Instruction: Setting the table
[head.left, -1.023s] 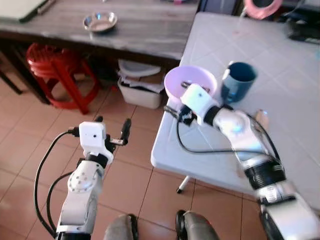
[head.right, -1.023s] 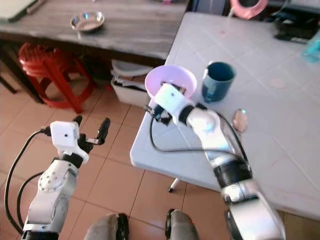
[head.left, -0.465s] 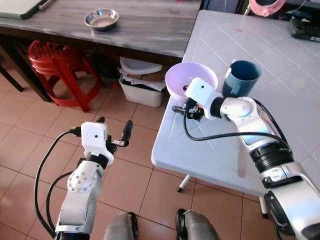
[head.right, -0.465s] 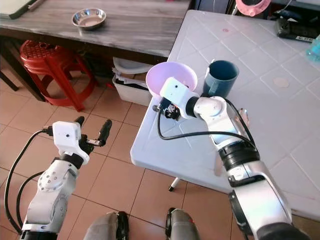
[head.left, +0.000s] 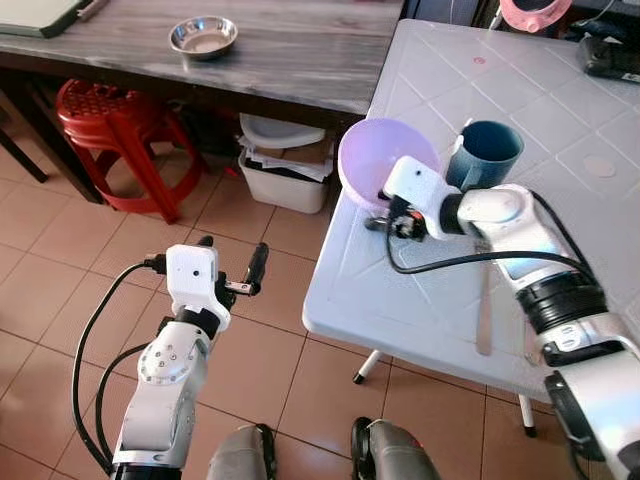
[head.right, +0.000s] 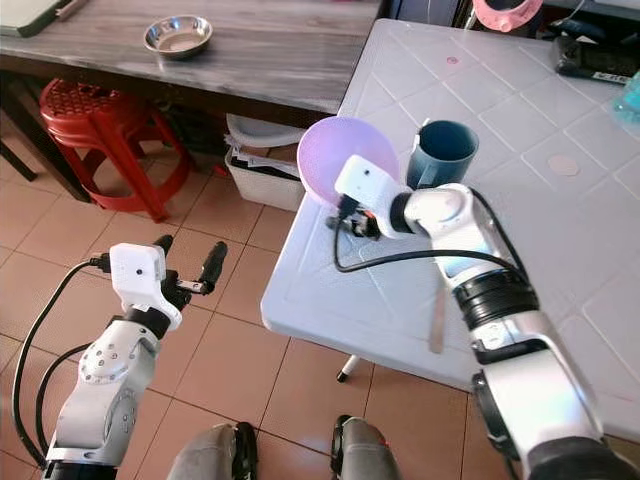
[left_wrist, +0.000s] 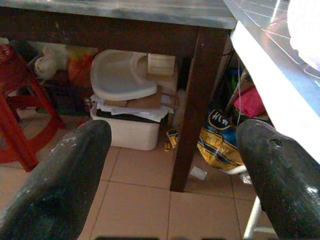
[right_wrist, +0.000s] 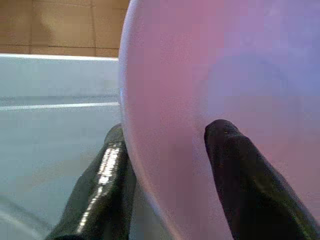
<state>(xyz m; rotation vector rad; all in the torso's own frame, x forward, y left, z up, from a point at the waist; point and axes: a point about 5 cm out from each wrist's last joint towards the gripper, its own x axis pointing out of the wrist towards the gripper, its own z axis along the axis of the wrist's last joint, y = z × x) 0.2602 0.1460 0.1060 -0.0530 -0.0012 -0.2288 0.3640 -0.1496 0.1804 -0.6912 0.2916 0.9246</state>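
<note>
A lilac plastic bowl (head.left: 385, 160) is tilted up on its edge at the near left corner of the white table (head.left: 430, 300). My right gripper (head.left: 385, 200) is open astride its rim; in the right wrist view one finger (right_wrist: 245, 185) lies inside the bowl (right_wrist: 225, 75) and the other finger (right_wrist: 102, 185) outside. A dark teal mug (head.left: 487, 153) stands just right of the bowl. A metal spoon (head.left: 484, 310) lies on the table near my right forearm. My left gripper (head.left: 228, 262) hovers open over the floor, left of the table.
A dark wooden table (head.left: 260, 50) at the back left carries a steel bowl (head.left: 203, 37). Under it are a red stool (head.left: 110, 130) and a white bin (head.left: 275, 165). A pink object (head.left: 527, 12) sits at the white table's far edge. Tiled floor lies to the left.
My right gripper has tipped the lilac bowl more steeply and shifted it slightly right. The left arm has barely moved.
</note>
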